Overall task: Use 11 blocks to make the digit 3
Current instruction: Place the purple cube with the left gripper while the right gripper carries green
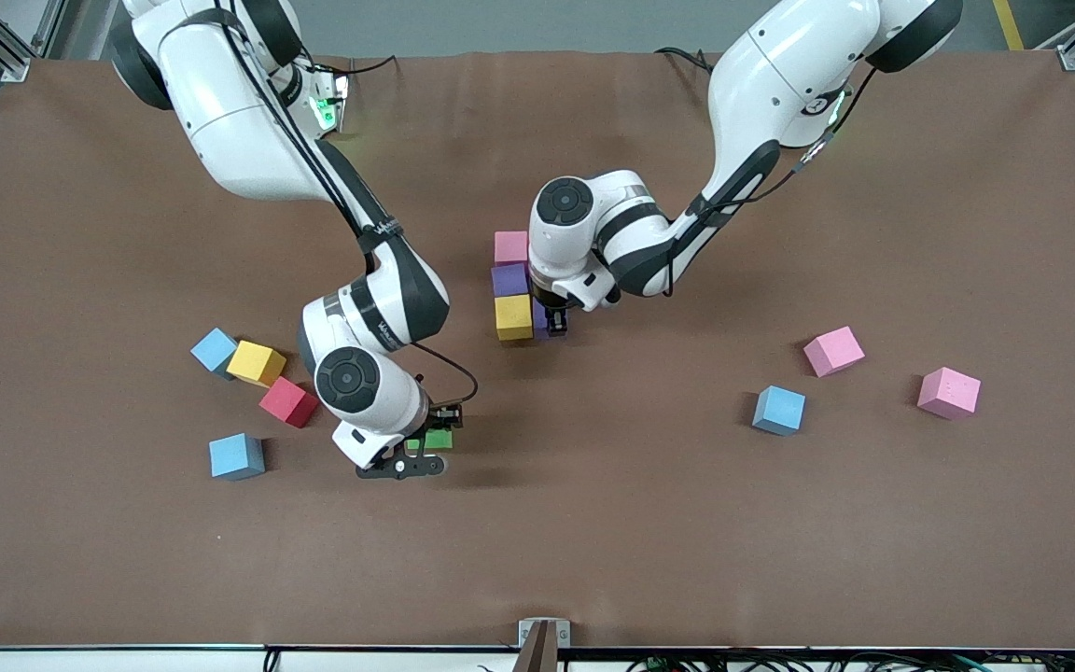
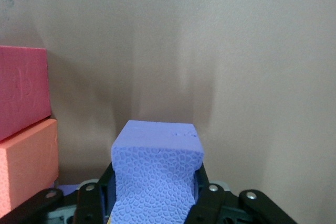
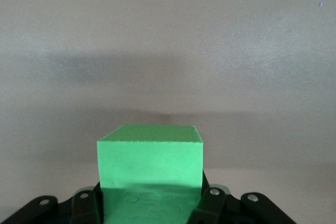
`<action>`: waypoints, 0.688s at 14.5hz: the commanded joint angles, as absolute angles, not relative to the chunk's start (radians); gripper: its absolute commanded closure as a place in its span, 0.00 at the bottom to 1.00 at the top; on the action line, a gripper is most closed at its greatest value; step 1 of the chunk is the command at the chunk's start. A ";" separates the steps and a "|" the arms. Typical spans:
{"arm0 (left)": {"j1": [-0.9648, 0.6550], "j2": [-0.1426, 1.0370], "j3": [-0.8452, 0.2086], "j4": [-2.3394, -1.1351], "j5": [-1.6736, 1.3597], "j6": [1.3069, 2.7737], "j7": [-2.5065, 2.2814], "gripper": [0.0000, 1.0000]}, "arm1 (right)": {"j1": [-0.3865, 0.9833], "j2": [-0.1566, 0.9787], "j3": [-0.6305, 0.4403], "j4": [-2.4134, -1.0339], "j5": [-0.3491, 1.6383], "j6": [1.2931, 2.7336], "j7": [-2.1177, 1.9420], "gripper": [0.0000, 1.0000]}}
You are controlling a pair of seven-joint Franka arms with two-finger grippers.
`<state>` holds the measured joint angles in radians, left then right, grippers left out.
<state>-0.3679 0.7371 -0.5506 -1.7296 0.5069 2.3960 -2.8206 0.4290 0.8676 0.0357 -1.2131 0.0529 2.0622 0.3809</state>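
Mid-frame in the front view: a short column of touching blocks. Pink block (image 1: 510,246) uppermost in the frame, purple block (image 1: 509,279) below it, yellow-orange block (image 1: 513,317) lowest. This is only part of the digit 3 that stands so far.

Left gripper (image 1: 554,322) sits low beside the yellow-orange block, on the side toward the left arm's end of the table. Its fingers are clamped on a second purple block (image 2: 156,179); in the left wrist view the foam is visibly pinched between the pads, and a pink and an orange face (image 2: 23,169) show at the frame's edge close by. Whether the held block touches the column cannot be told.

Right gripper (image 1: 425,448) is in the lower-left-centre of the front view, fingers closed narrow on the green block (image 3: 150,174). The right wrist view shows the green cube gripped squarely, bare table surface ahead of it.

Loose blocks, left part of the frame: light blue block (image 1: 214,350) touching a yellow block (image 1: 255,363), red block (image 1: 288,402) just beside the yellow one, and another light blue block (image 1: 236,456) lower, apart from the rest.

Loose blocks, right part of the frame: pink cube (image 1: 833,351), a further pink cube (image 1: 948,392) nearer the frame's right edge, and a third light blue block (image 1: 778,410) lower, near the first pink cube.

Brown table (image 1: 649,523).
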 commanded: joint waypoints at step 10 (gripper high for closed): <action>-0.410 0.779 -0.545 -1.710 0.630 2.401 -3.105 0.00 | 0.422 0.854 0.048 -1.221 0.057 2.056 0.385 0.72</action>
